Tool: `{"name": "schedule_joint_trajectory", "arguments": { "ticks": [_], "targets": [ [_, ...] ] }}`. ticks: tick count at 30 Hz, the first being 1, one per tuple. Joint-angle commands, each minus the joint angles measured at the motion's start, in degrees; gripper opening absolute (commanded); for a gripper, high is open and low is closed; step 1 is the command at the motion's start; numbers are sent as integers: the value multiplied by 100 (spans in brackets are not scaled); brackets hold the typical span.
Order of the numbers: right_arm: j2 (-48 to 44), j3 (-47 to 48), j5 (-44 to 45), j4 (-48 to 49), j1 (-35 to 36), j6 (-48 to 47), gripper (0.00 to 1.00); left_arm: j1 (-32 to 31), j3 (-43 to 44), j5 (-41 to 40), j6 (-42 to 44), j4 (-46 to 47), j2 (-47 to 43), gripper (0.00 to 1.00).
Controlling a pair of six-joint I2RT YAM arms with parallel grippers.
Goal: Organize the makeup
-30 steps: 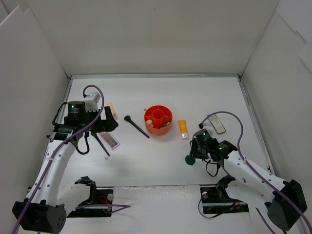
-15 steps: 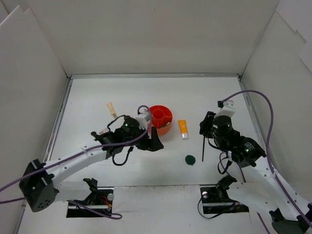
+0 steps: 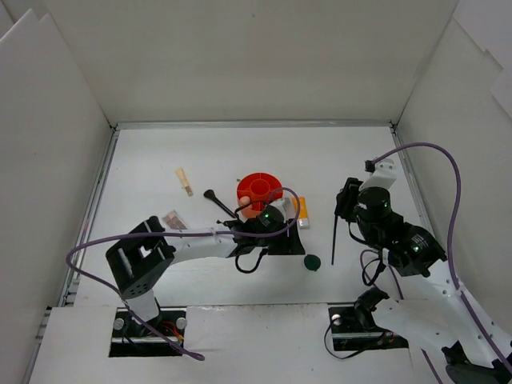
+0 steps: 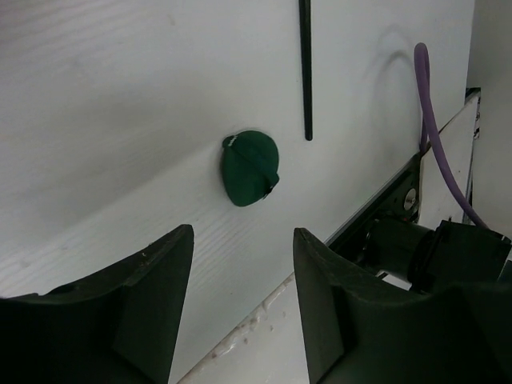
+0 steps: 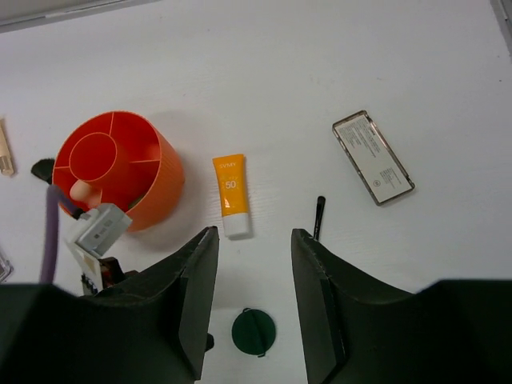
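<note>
- Now the left tool (image 4: 242, 256), spread and empty, faces the compact (image 4: 250, 168) on the tabletop (image 3: 360, 160), near-right of the holder (image 5: 160, 196), likely for a pick.
- Right tool (image 5: 253, 240), spread and empty, hangs right of the holder.

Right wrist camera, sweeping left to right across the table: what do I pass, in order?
beige stick → red-orange holder → orange tube → thin black brush → rectangular case
</note>
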Motion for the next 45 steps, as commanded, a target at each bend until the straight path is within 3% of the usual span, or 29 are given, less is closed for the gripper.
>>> {"name": "schedule_joint_trajectory", "arguments": {
  "ticks": [1,8,26,33,37,45],
  "targets": [
    [-140,258,322,186,-110,-155,38,-162,545,-29,-442,439,216,47],
    [-439,214,296,186,-180,-251,40,-214,353,33,-1215,526,613,42],
    [-834,-67,357,186,-206,-269,42,-320,432,244,-1620,948,1439,32],
    [-861,-138,331,186,-198,-234,42,-320,388,165,-1682,1150,1509,16],
    [-869,-181,375,186,-207,-225,42,-320,327,138,-1682,1220,1457,0],
    [-913,-208,348,178,-198,-146,42,-320,107,-230,-1130,1064,579,0]
  ]
}}
